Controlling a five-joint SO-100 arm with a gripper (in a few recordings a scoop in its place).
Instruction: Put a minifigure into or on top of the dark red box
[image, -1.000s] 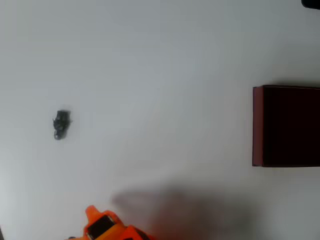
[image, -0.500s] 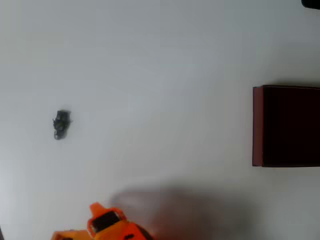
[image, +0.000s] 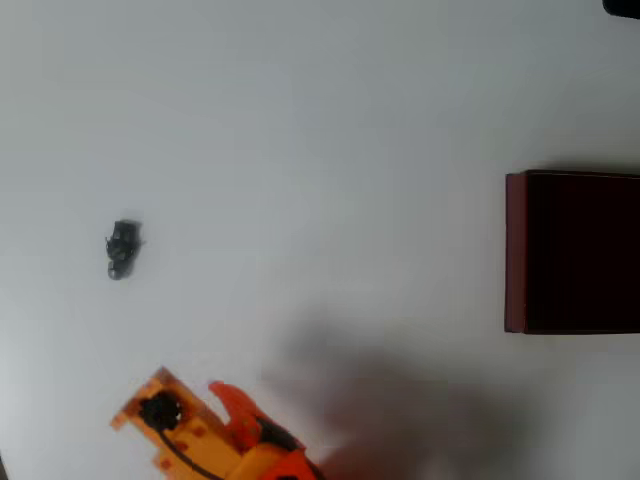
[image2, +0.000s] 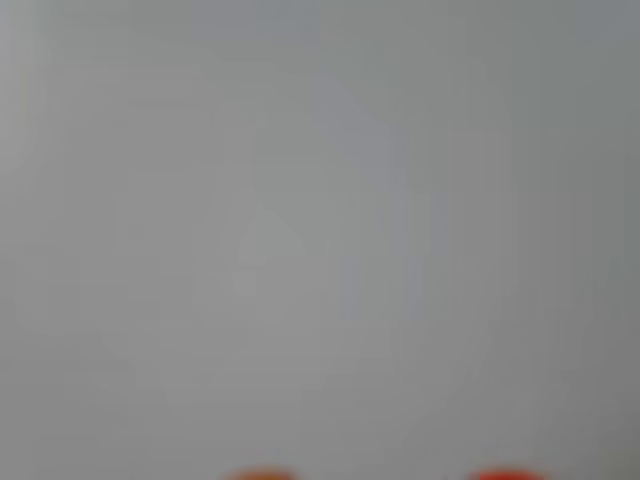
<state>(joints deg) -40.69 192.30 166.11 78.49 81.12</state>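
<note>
I see the minifigure (image: 122, 248) lying on the bench (image: 320, 120), well apart from the dark red box (image: 515, 250); my gripper (image: 190, 400) sits apart, holding nothing.

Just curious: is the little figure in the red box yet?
No. The minifigure lies on the table, far left of the dark red box.

Orange arm reaching in from the bottom edge of the overhead view, its gripper (image: 185, 400) angled up and to the left over the surface. Two orange fingers (image: 228, 398) show spread slightly apart; the wrist view catches only blurred orange tips at its bottom edge.
</note>
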